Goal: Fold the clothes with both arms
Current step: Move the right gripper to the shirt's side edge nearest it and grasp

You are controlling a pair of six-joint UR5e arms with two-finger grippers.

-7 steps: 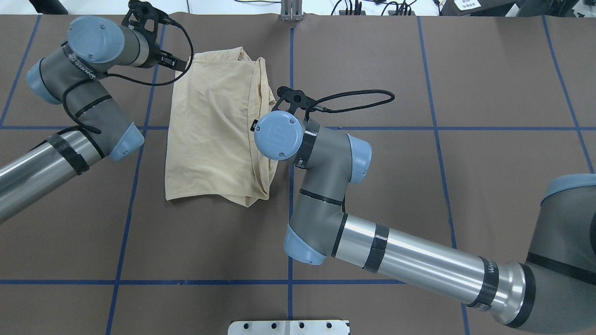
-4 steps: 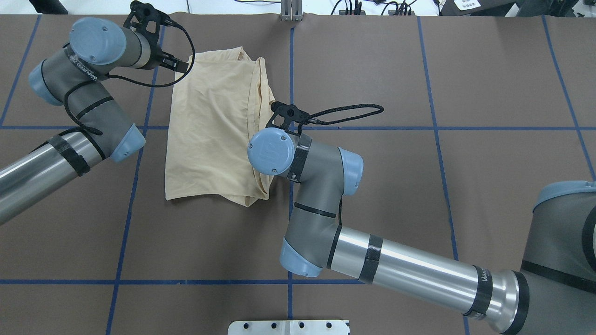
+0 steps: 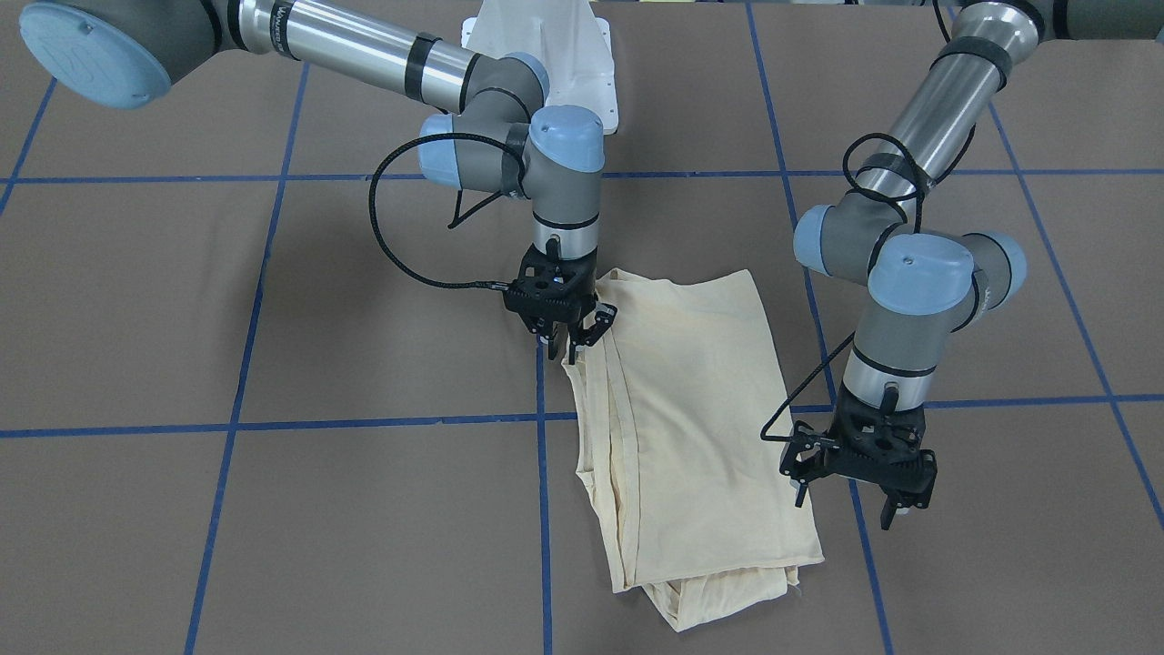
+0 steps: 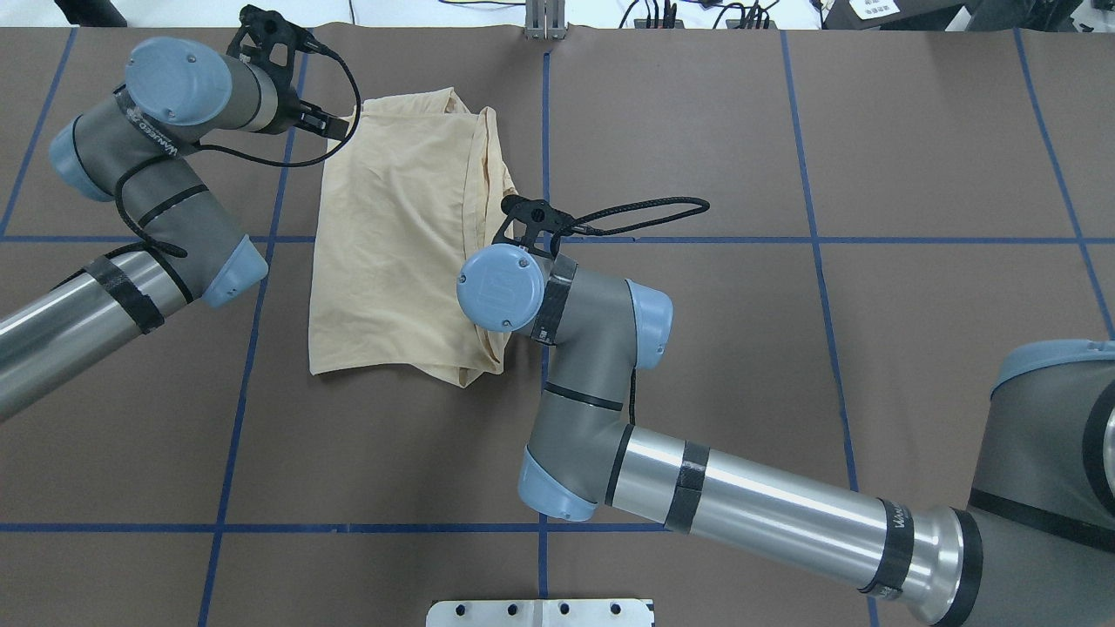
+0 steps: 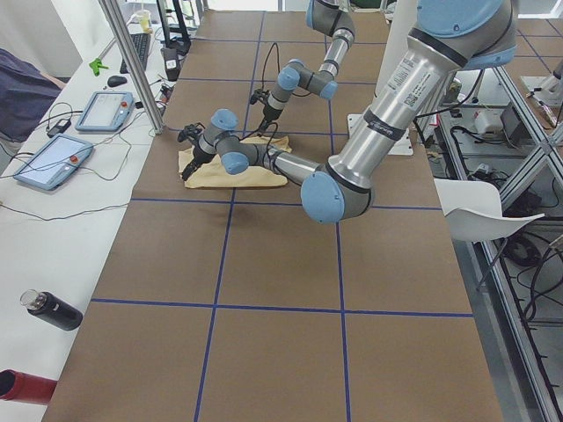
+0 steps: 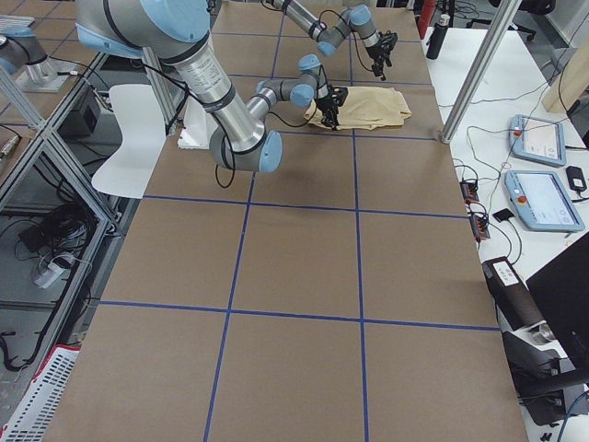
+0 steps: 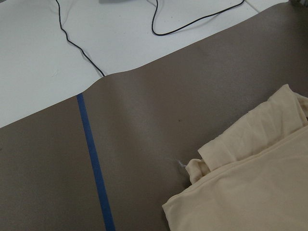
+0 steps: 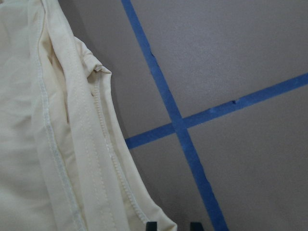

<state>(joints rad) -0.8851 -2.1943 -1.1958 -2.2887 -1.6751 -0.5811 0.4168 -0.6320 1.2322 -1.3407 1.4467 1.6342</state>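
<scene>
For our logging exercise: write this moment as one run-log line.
cream shirt: folded | left gripper: open, beside shirt | right gripper: partly open, at shirt edge

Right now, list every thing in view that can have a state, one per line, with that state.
shirt: folded into a rough rectangle, lying flat, print hidden.
left gripper: open, empty, beside one long edge of the shirt.
right gripper: partly open, pointing down at the opposite edge, not closed on the cloth.

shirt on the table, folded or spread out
Folded: the shirt lies as a compact rectangle, with stacked layers showing along one long edge and no sleeves sticking out.
</scene>
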